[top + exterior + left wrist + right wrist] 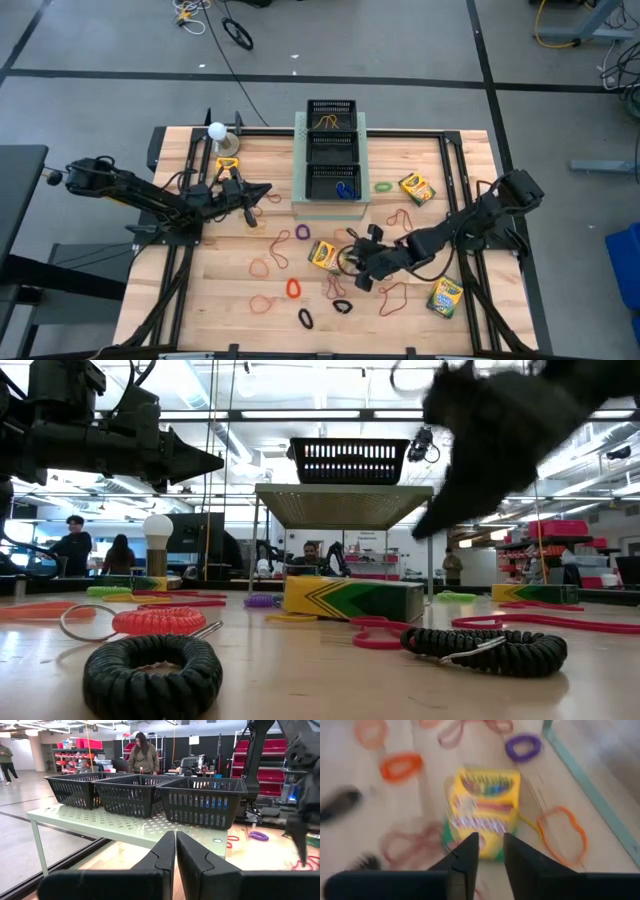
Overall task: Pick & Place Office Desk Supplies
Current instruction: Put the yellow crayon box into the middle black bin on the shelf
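Crayon box [482, 812], yellow and green, lies flat on the table [230, 300] near its middle, a little toward the front edge, just ahead of the right end effector [490, 851], whose two dark fingers stand slightly spread with a narrow gap between them, pinching nothing, their tips just short of the box's near end. From above the same box [322, 254] sits immediately beside that right end effector [358, 262], on the side toward the left edge. Around the box lie rubber-band loops: a purple one [523, 746] toward the pale-green stand, an orange one [400, 766], and a thin orange loop [563, 836] close beside the box. Two more crayon boxes rest toward the right edge, one [416, 187] near the stand and one [445, 297] near the front right corner. Three black mesh trays [333, 150] sit in a row on the pale-green stand [300, 205] at the back middle. The left end effector [262, 190], fingers pressed together and empty, hangs above the table left of the stand.
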`<state>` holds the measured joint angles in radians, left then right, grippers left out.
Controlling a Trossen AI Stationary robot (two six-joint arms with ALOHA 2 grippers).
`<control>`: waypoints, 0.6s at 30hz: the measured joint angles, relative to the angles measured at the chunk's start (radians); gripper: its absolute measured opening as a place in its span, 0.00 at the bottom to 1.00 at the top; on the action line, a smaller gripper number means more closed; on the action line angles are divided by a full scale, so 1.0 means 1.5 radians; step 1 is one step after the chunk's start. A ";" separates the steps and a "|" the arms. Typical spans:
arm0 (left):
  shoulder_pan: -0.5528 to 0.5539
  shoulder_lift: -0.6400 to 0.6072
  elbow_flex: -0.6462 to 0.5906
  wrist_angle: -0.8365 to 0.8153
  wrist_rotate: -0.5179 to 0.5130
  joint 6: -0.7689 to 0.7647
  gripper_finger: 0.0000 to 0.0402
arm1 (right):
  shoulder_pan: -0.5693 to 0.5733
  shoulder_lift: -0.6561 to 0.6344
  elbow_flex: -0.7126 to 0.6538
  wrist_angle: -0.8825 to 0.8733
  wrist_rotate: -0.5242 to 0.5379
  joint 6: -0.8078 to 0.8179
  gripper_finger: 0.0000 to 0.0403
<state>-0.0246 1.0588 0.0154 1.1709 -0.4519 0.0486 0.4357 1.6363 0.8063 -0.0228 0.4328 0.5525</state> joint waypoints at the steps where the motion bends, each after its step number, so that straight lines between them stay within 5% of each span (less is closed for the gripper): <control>1: 0.000 0.000 0.000 0.000 0.000 0.000 0.06 | -0.006 0.000 -0.022 0.034 -0.010 -0.009 0.18; 5: 0.000 0.001 0.005 0.020 0.000 0.008 0.06 | -0.023 -0.003 -0.116 0.218 -0.048 -0.035 0.04; 9: 0.000 0.000 0.017 0.020 0.005 0.006 0.06 | -0.024 -0.034 -0.196 0.341 -0.062 -0.051 0.03; 18: 0.000 0.007 0.033 0.036 0.006 -0.027 0.06 | -0.051 -0.189 -0.296 0.361 -0.037 -0.151 0.01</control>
<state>-0.0244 1.0687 0.0646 1.2254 -0.4434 0.0084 0.3596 1.3527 0.3621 0.5188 0.3770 0.3257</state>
